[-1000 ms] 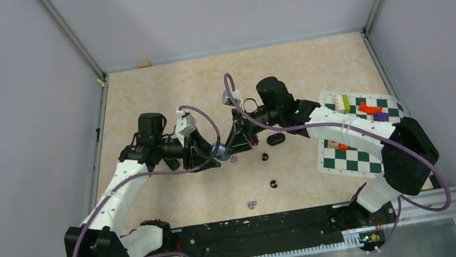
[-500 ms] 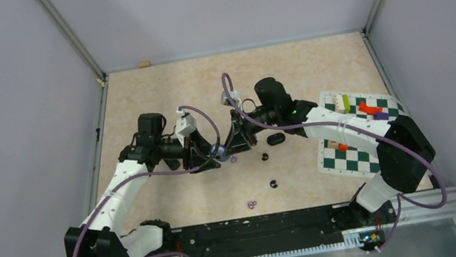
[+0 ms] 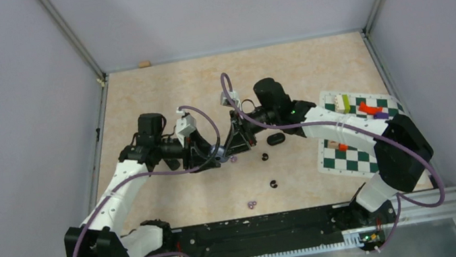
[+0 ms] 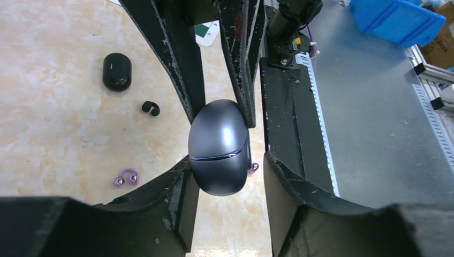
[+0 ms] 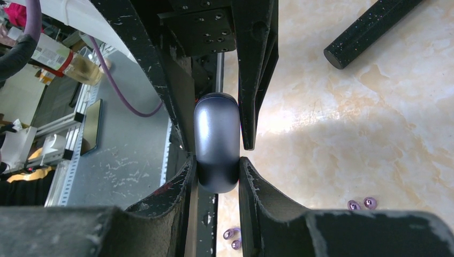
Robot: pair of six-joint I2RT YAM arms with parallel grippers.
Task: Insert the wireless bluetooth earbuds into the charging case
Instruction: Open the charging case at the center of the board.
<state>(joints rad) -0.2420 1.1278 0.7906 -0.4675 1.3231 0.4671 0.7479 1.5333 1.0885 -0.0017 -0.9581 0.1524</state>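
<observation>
A closed grey-purple oval charging case (image 3: 220, 151) hangs above the table between both grippers. My right gripper (image 3: 231, 146) is shut on it, and both pads press its sides in the right wrist view (image 5: 217, 159). My left gripper (image 4: 227, 160) is open around the case (image 4: 218, 147): one finger touches it and the other stands apart. One purple earbud (image 3: 233, 159) lies just under the case and another (image 3: 251, 203) lies near the front. Two black earbuds (image 3: 265, 157) (image 3: 273, 184) lie on the table. A closed black case (image 3: 275, 139) lies to the right.
A green-and-white checkerboard (image 3: 352, 157) with coloured blocks lies at the right. A black rail (image 3: 261, 229) runs along the near edge. Grey walls close in the left, back and right sides.
The right arm has shifted slightly to the left. The case stays held between the two grippers, and the earbuds have not moved.
</observation>
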